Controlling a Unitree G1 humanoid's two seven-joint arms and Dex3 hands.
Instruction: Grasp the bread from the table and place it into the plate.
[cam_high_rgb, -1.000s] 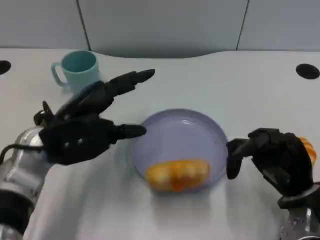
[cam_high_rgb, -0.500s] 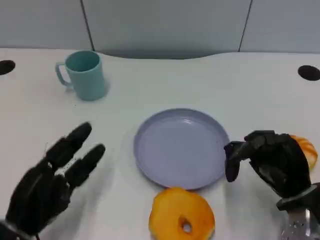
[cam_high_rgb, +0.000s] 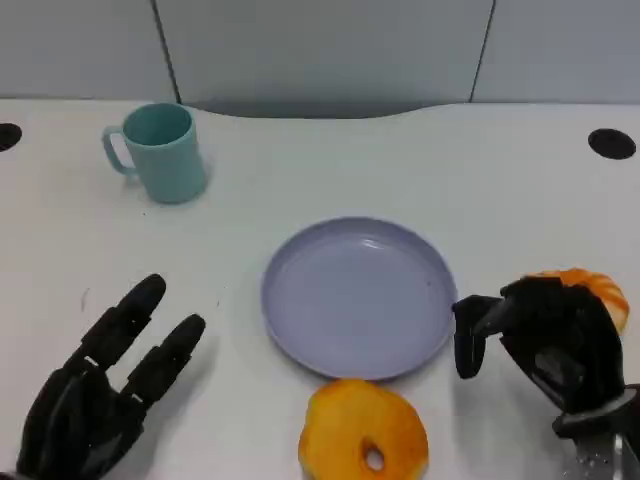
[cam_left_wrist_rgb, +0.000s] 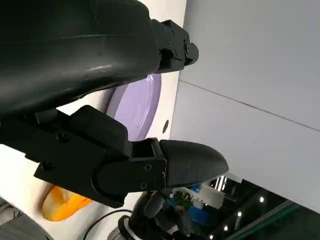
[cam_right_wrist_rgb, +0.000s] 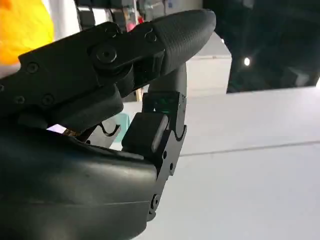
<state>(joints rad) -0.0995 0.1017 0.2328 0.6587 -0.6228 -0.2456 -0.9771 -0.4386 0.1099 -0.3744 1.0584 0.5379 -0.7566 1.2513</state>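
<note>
1. Bread (cam_high_rgb: 364, 433), round with a hole, lies on the table (cam_high_rgb: 300, 160) just in front of the plate (cam_high_rgb: 358, 296).
2. Left hand (cam_high_rgb: 100, 405) is low on the left, fingers apart, holding nothing.
3. Right hand (cam_high_rgb: 555, 340) holds nothing, near another orange bread (cam_high_rgb: 585, 288), right of the plate.

bread (cam_high_rgb: 364, 437) before plate (cam_high_rgb: 300, 330)

Plate (cam_high_rgb: 300, 300) glossy; table (cam_high_rgb: 300, 170) matt; mug (cam_high_rgb: 160, 150) smooth.
</note>
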